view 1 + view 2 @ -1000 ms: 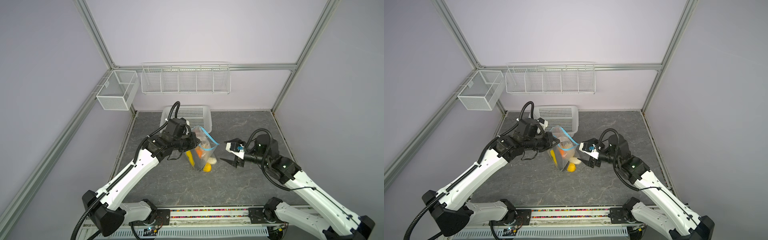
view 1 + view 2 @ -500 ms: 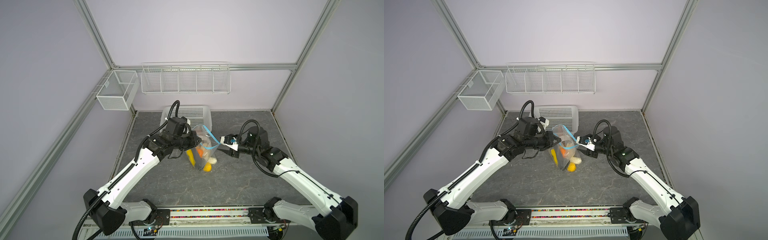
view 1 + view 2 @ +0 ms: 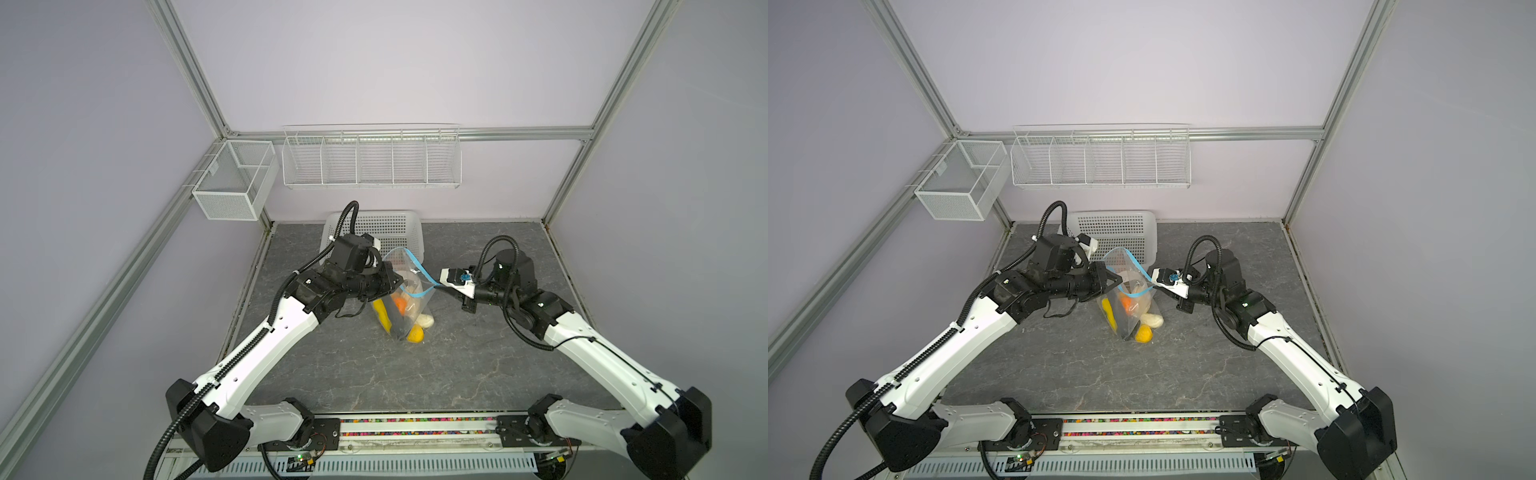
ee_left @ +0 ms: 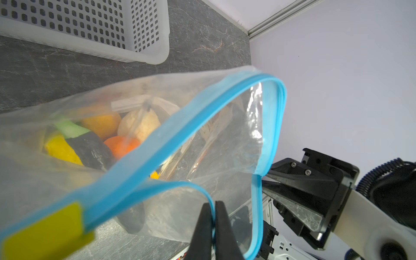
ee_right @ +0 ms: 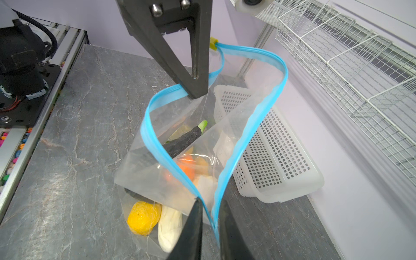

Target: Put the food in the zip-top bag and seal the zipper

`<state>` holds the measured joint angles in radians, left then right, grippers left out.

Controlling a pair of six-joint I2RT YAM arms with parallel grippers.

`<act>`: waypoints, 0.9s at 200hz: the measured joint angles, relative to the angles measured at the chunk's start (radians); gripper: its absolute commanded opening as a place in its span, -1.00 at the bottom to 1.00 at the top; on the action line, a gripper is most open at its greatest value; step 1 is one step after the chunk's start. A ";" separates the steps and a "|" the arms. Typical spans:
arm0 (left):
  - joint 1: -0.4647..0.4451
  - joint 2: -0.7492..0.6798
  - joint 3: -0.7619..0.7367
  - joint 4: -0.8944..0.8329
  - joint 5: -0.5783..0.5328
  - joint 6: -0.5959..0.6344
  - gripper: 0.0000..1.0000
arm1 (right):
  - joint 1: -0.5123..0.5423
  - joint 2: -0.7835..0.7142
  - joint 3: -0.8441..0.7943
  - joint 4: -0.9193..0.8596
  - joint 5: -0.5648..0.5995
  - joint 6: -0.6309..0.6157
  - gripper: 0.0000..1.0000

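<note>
Grey veined table (image 3: 457, 353) under everything. Started at the far left: noted a white mesh box (image 3: 232, 187) hung on the frame rail, then a white wire rack (image 3: 370, 158) along the back wall.

Followed the left arm in from the near-left corner and found the left gripper (image 4: 213, 203) raised above the table, fingers pressed together on the zipper (image 4: 191, 123), pinching only one side of the blue strip. Spotted the yellow slider (image 4: 45, 234) at the end of the strip farthest from the right arm.

Found the zip-top bag (image 3: 405, 303) at mid-table, upright, top edge held up by that pinch, bottom down on the table, mouth gaping in a wide loop. Saw the food (image 5: 185, 168) inside it: a yellow piece (image 5: 144, 217) and a white piece (image 5: 168, 225) lowest, orange and beige ones above, and a black piece (image 5: 182, 139) with a green tip leaning across. Made out a white perforated basket (image 3: 386, 232) just behind the bag, toward the back wall.

Came last to the right gripper (image 5: 210, 202), level with the mouth and facing the left one across it in both top views. Saw its fingers drawn in close on either side of the zipper's right-hand end, the blue strip running between them and lying against one finger. Noticed a sliver of clear plastic between the strip and the other finger. Could not tell whether squeezing the strip or only bracketing it.
</note>
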<state>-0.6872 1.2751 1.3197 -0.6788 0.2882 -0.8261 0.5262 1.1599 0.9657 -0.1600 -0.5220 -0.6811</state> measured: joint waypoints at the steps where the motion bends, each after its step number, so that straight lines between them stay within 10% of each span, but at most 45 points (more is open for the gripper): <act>1: 0.000 0.000 0.000 0.000 0.000 0.000 -0.86 | 0.000 0.000 0.000 0.000 0.000 0.001 -0.80; 180: 0.044 -0.073 0.031 -0.045 -0.068 -0.003 -0.80 | 0.013 0.056 0.271 -0.145 -0.011 -0.114 -0.87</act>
<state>-0.6434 1.2018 1.3502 -0.7242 0.2207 -0.8288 0.5392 1.2160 1.2366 -0.3054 -0.5327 -0.7948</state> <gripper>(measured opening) 0.094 0.067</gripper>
